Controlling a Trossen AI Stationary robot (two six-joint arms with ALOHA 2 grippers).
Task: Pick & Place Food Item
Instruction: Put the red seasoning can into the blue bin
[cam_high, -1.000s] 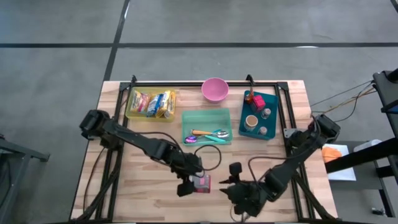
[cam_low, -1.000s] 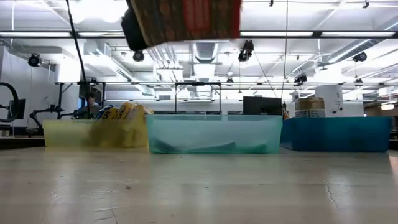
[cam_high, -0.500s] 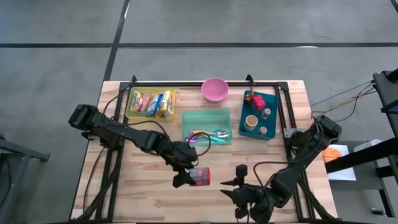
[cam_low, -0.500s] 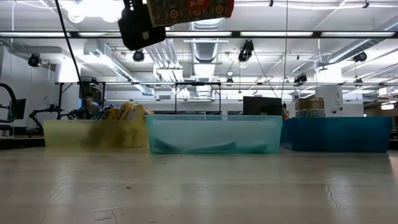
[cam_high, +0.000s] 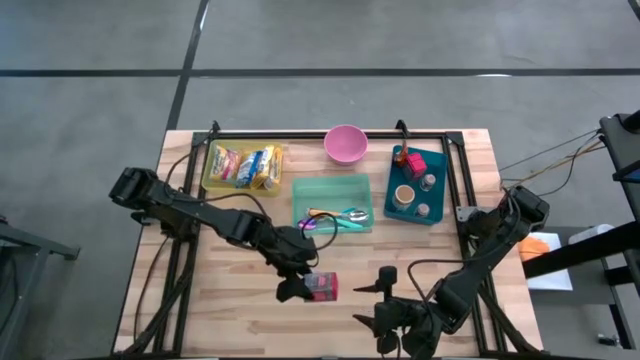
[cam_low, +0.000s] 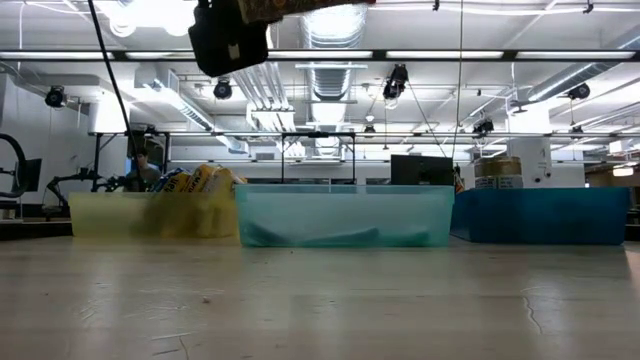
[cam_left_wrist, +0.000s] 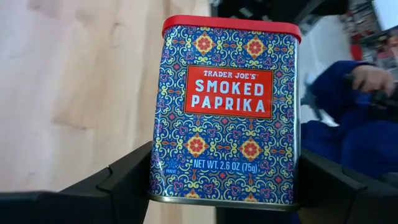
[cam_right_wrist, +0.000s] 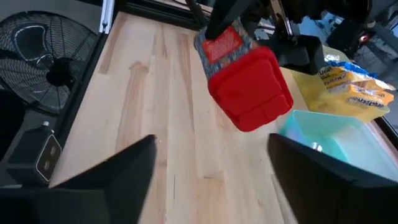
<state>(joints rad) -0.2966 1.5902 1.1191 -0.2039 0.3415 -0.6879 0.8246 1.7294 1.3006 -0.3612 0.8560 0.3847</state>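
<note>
Above the front of the wooden table (cam_high: 230, 300), my left gripper (cam_high: 305, 287) clamps a tin (cam_high: 322, 286) of smoked paprika, one finger (cam_left_wrist: 134, 180) pressed to each narrow side. The tin hangs clear of the boards, its red lid (cam_right_wrist: 252, 96) turned toward my right arm, its patterned blue label facing my left wrist camera. In the low view only the gripper and the tin's lower edge show, right at the top of the picture.

Just beside it, nearer the table's front edge, my right gripper (cam_high: 378, 302) stands apart from the tin with its fingers spread wide and nothing between them. The tin lies ahead of those open fingers, not touching them.

Farther back, in the middle of the table, a green bin (cam_high: 333, 186) holds spoons (cam_high: 335, 215). To its left, as seen from above, a yellow bin (cam_high: 208, 170) holds snack packets (cam_high: 250, 165). To its right, a blue bin (cam_high: 437, 190) holds a cup (cam_high: 404, 194) and small jars. A pink bowl (cam_high: 346, 143) stands at the far edge, behind the green bin.

Beyond the table, the right wrist view takes in a floor fan (cam_right_wrist: 43, 62), and the left wrist view catches a person's blue sleeve (cam_left_wrist: 354, 134).
</note>
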